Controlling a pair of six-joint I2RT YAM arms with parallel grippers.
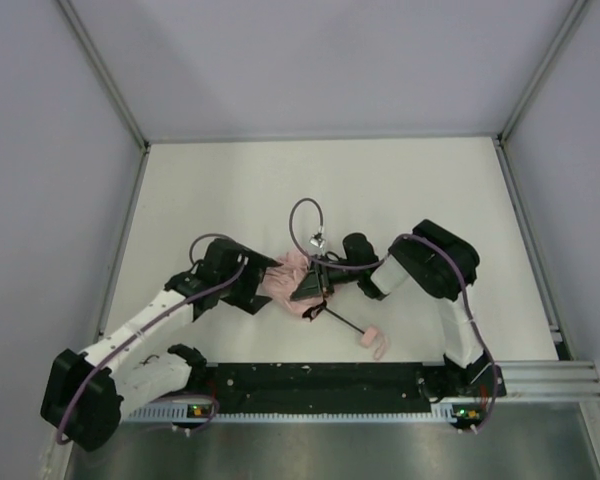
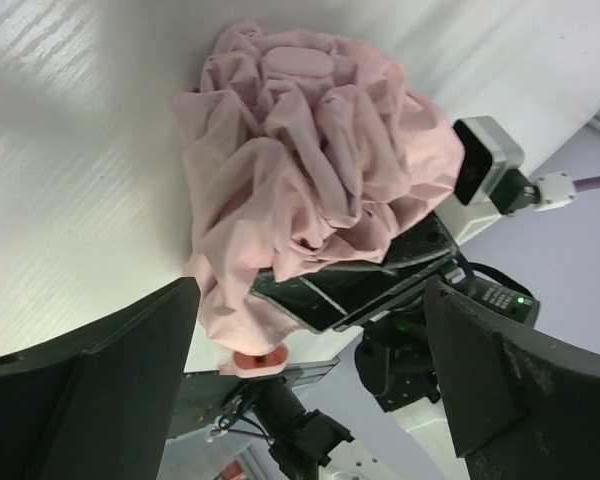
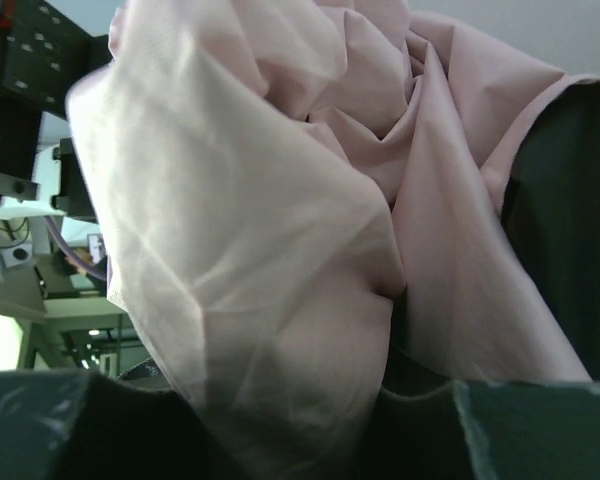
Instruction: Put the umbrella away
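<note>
The umbrella (image 1: 288,278) lies mid-table as a crumpled bunch of pale pink fabric. Its thin black shaft (image 1: 342,322) runs toward the near right and ends in the small pink handle (image 1: 372,340). My left gripper (image 1: 258,288) is open at the left side of the bunch. In the left wrist view its fingers (image 2: 90,400) stand wide apart with the fabric (image 2: 310,150) just ahead. My right gripper (image 1: 315,285) is shut on the fabric from the right. Its black fingers (image 2: 360,285) pinch the cloth, and fabric (image 3: 260,220) fills the right wrist view.
A purple cable loop (image 1: 305,215) arcs over the table behind the umbrella. The black base rail (image 1: 310,380) lies along the near edge. Grey walls with aluminium posts (image 1: 105,75) enclose the white table on the left, back and right.
</note>
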